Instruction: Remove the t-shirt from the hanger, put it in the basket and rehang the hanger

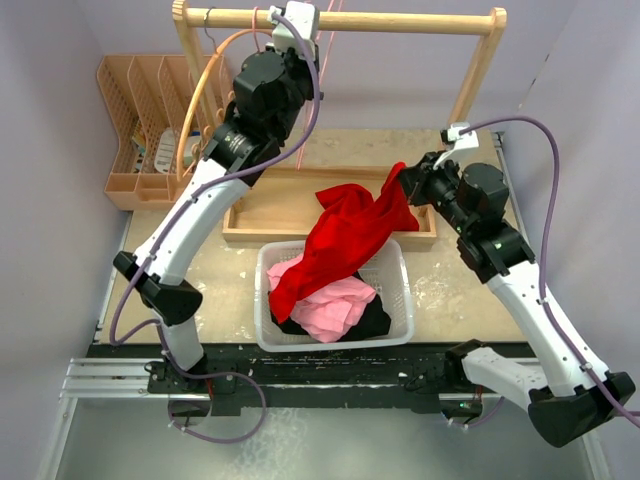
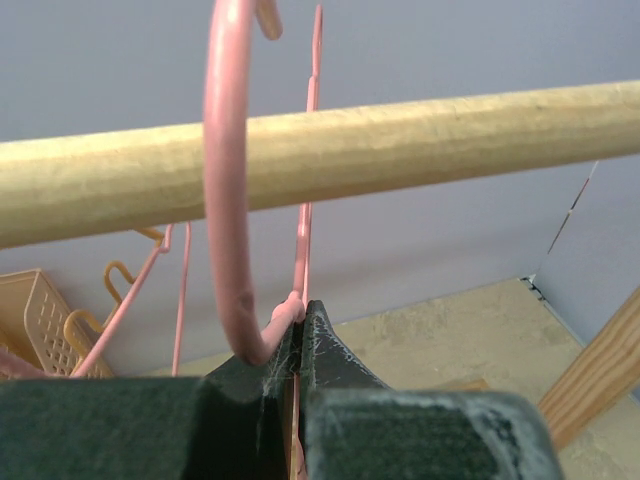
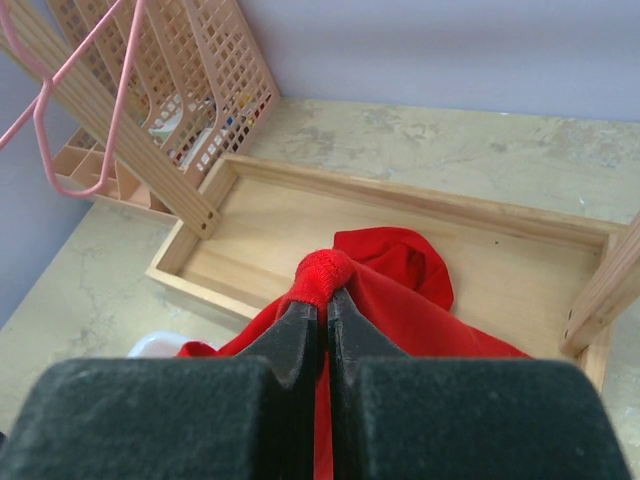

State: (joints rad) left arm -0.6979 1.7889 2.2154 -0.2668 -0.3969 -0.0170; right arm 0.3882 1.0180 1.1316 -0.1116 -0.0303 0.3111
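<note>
By the wooden rod, high up, the left gripper (image 2: 302, 322) is clenched on the pink hanger (image 2: 225, 200), just below its hook. The hook crosses in front of the wooden rod (image 2: 400, 140); I cannot tell whether it rests on the rod. The hanger is bare. The red t-shirt (image 1: 345, 235) is apart from it, to the right and lower. The right gripper (image 3: 322, 305) pinches a thick folded edge of the shirt and holds it above the wooden tray (image 3: 500, 270). From there the cloth hangs down toward the near side and its lower part lies in the white basket (image 1: 405, 300), on a pink garment (image 1: 335, 305) and a black one (image 1: 372, 318).
</note>
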